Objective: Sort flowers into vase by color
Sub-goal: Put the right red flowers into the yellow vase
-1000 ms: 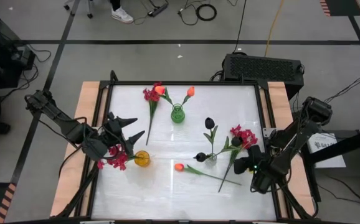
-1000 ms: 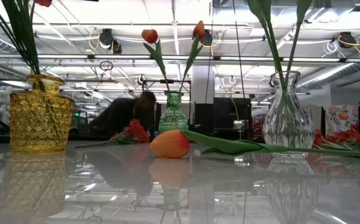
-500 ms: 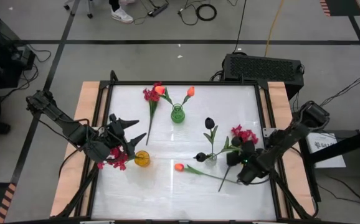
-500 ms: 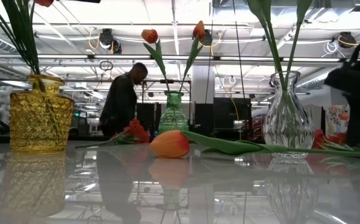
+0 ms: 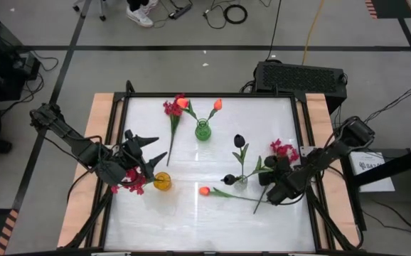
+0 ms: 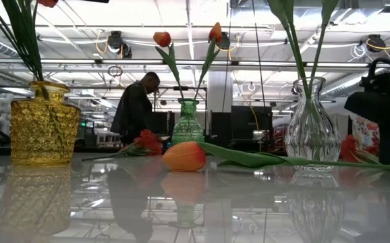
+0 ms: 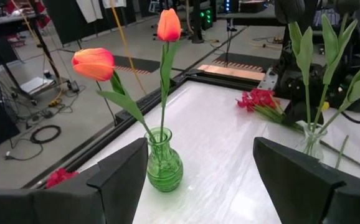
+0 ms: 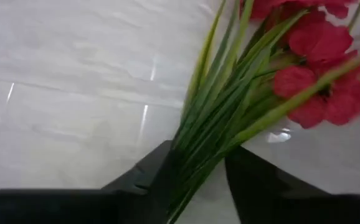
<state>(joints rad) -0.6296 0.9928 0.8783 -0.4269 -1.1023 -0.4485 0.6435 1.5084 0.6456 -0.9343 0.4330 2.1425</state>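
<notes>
Straddling the green stems of the pink spray (image 8: 273, 93), the right gripper (image 8: 195, 180) sits low over the table (image 5: 191, 220) on its right side, fingers parted to either side of the bundle; whether they have closed enough to pinch the stems I cannot tell. Seen from above, the spray (image 5: 282, 151) lies on the table with its blooms toward the back and its stems running diagonally forward and leftward, so its long axis passes under the right gripper (image 5: 275, 190), which meets the stems partway down, clear of the blooms. The right arm is much the nearer one to this flower. The yellow vase (image 5: 162, 181), already holding a pink spray (image 5: 131, 179), stands well apart on the left side, beside the left gripper (image 5: 147, 151), which hangs wide open and empty, facing the green vase (image 7: 164, 167) and its two orange tulips. Judging from this, the coming lift must raise the spray upright on the right side of the table.
</notes>
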